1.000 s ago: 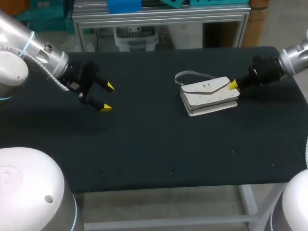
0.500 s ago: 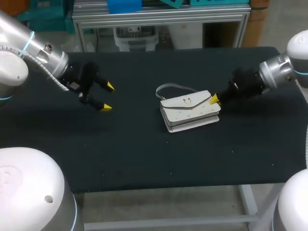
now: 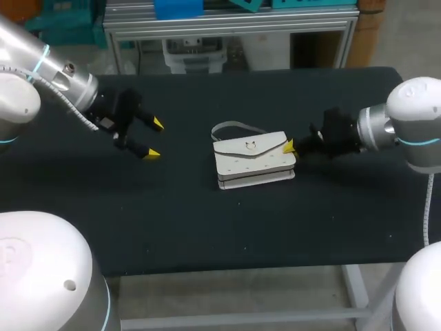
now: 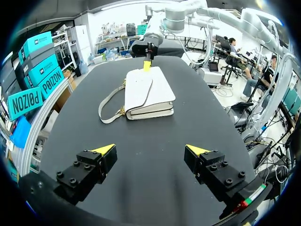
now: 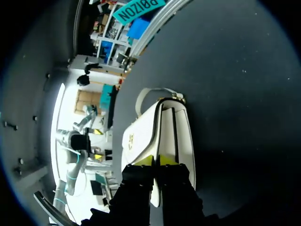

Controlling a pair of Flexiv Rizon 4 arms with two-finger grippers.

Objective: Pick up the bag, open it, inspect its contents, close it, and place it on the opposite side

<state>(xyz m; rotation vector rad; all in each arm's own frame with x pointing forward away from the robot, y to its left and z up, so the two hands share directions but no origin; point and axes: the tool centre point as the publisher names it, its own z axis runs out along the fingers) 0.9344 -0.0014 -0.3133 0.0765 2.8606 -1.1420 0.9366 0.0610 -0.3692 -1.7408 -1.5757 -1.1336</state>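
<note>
The white handbag seems light and fairly stiff, its strap limp. Its end, pinched by the narrow right end effector, suits holding. The left end effector stands wide.

High above and behind for the head view, looking down and forward over the whole table, well back from the bag. Low over the table just behind the left hand for the left wrist view, facing the bag from well apart; tight behind the right hand for the right wrist view, seemingly rolled sideways, facing the opposite way. Common to all three: the bag and the dark table around it.
</note>
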